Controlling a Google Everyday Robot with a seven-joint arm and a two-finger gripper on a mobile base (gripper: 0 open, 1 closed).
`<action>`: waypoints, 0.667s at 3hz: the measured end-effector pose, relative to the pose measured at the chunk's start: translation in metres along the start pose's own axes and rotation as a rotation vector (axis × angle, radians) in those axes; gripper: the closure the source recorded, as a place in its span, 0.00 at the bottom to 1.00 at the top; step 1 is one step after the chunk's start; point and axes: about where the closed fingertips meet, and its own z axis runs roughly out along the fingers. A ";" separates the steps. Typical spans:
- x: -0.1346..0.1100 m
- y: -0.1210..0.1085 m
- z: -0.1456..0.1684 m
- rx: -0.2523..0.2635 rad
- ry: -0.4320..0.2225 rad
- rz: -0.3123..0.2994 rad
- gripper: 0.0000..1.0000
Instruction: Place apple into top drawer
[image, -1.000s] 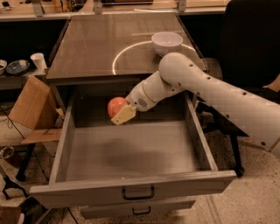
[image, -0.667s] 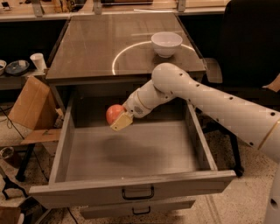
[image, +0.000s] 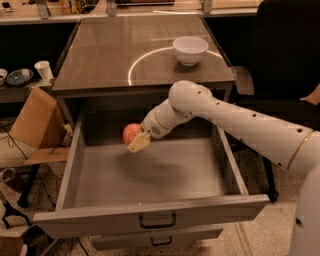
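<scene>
Grey top drawer (image: 70, 167): pulled wide open; the step in hand, I'd judge, is setting the fruit down inside.
Doing it well: bring the apple (image: 130, 132) down close to the drawer floor before letting go, so it neither drops nor rolls; keep off the back wall at 12 o'clock.
Gripper (image: 136, 140): inside the drawer well toward 11 o'clock, opening to release the apple, one pale finger (image: 140, 144) under it at 5 o'clock; it touches nothing else.
Apple: being let go inside the drawer.
White bowl (image: 190, 50): on the cabinet top at 1 o'clock, well apart.
</scene>
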 end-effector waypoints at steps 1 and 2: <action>0.006 -0.005 0.008 -0.005 0.023 0.010 0.12; 0.007 -0.005 0.009 -0.006 0.025 0.011 0.00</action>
